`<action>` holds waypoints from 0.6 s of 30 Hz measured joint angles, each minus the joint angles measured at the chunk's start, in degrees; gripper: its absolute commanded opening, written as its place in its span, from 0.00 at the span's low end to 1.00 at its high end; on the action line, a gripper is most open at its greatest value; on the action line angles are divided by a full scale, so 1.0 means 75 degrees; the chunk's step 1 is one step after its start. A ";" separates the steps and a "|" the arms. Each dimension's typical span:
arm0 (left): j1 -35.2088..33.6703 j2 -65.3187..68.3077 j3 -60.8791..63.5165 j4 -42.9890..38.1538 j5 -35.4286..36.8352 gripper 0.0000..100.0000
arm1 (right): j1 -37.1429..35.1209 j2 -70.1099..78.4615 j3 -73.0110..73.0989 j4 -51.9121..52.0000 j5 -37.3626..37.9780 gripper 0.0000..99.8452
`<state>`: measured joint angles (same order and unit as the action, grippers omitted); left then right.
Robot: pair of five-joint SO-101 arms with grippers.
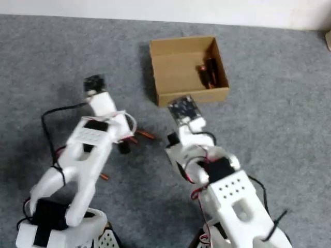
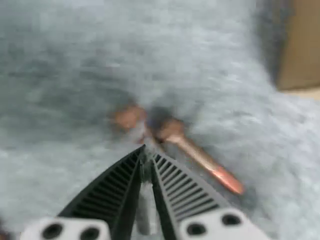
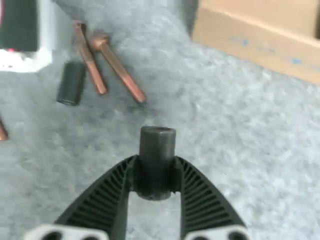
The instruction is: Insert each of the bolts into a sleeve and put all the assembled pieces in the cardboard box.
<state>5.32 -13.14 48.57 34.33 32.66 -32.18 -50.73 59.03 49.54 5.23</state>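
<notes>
Left end effector (image 2: pixel 145 150) pinched all but closed on nothing, tips just short of a loose bolt (image 2: pixel 200 159) on the grey worktop (image 1: pixel 279 103); right end effector (image 3: pixel 156 167) clamped on a dark sleeve (image 3: pixel 157 142); cardboard box (image 1: pixel 191 96), near the worktop's far edge, holds assembled pieces (image 1: pixel 208 72) by its right wall.
</notes>
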 measured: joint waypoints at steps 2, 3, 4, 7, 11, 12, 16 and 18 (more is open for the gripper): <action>0.0328 0.0047 -0.0012 -0.0059 0.0000 0.01 | 0.0199 -0.0445 0.0258 0.0000 0.0012 0.00; 0.0399 0.0070 -0.0012 -0.0082 0.0035 0.01 | 0.0270 -0.0680 0.0363 -0.0047 0.0023 0.00; 0.0410 0.0082 -0.0012 -0.0164 0.0141 0.01 | 0.0305 -0.0879 0.0504 -0.0152 0.0059 0.00; 0.0375 0.0082 -0.0012 -0.0527 0.0821 0.01 | 0.0328 -0.1254 0.1102 -0.0574 0.0305 0.00; 0.0387 0.0094 -0.0012 -0.0985 0.1055 0.02 | 0.0328 -0.1325 0.1606 -0.1137 0.0422 0.00; 0.0387 0.0094 -0.0012 -0.1043 0.1078 0.02 | 0.0328 -0.1325 0.1618 -0.1196 0.0422 0.00; 0.0387 0.0094 0.0000 -0.1137 0.1125 0.14 | 0.0328 -0.1325 0.1629 -0.1313 0.0434 0.00; 0.0410 0.0141 0.0000 -0.1137 0.1313 0.19 | 0.0328 -0.1325 0.1629 -0.1336 0.0434 0.00</action>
<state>8.40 -12.09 48.57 25.80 42.51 -29.71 -60.66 71.25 39.52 8.48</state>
